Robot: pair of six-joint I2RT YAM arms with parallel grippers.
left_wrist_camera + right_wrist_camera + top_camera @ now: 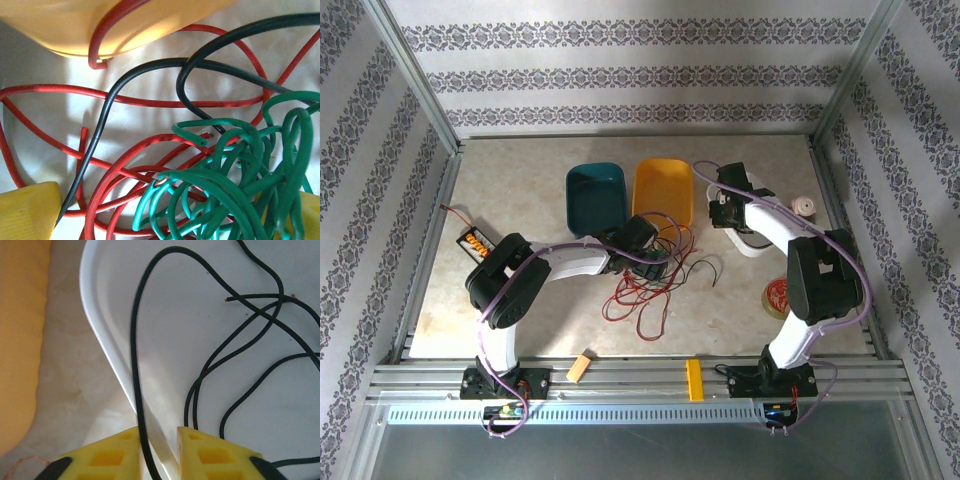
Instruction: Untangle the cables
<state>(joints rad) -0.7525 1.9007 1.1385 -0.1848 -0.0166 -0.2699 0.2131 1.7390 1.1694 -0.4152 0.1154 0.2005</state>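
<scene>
Cables: I see the cables (645,288) as a red, green and black heap in the middle of the table (740,320), just in front of the orange bin (663,190).
Left gripper: the left gripper (165,220) hangs over that heap. Its yellow fingers (27,212) are spread wide with green coils between them, and nothing is pinched.
Right gripper: the right gripper (155,452) is over the white tray (100,320) near the back right corner. Its fingers are drawn close, and a black cable (137,365) runs through the small gap. It is not clamped yet.
Around: a teal bin (595,197) sits just beside the orange one. A battery box (475,243) is by the left edge, and a tape roll (804,207) and a red-printed disc (780,297) are by the right edge.
In the way: from above, the left arm's wrist covers the back of the heap.
Hard to make out: from above, the right arm hides most of the white tray. Several strands run out of both wrist views.
</scene>
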